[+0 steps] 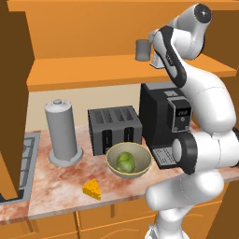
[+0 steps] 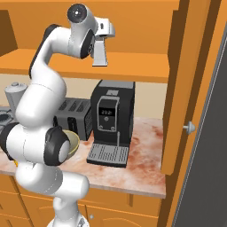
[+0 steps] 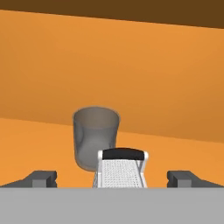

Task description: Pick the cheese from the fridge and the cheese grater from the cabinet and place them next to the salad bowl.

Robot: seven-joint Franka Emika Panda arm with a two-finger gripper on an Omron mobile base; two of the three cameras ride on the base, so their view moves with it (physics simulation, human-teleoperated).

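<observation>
1. Kitchen w/ orange wall cabinet (image 1: 116, 74) above a marbled counter (image 1: 51, 186); landmark = black coffee machine (image 1: 161, 119), which stands right below the cabinet shelf.
2. Left of the machine on the counter, left to right: grey canister (image 1: 62, 133), toaster (image 1: 114, 128), then salad bowl (image 1: 128, 160) just in front of the toaster.
3. Cheese (image 1: 92, 189) already lies on the counter, near the bowl's front-left, well left of the machine.
4. Up on the shelf, above the machine: dark grey cup (image 3: 95, 135), w/ cheese grater (image 3: 121, 168) just in front of it in the hand view.
5. Gripper (image 3: 113, 178) is spread wide, nothing pinched; its tips flank the grater w/ gaps both sides.
6. Step in hand, I judge: grasp the grater. Advice: keep it centred betw. the tips, ease fwd till the pads sit alongside its faces, below the dark handle, then close. Don't overshoot, cup is right behind & could get knocked.
7. Containers: bowl holds one green lettuce head; cup looks empty, tho its bottom is hard to see. Can't tell what's in the canister (lidded).
</observation>
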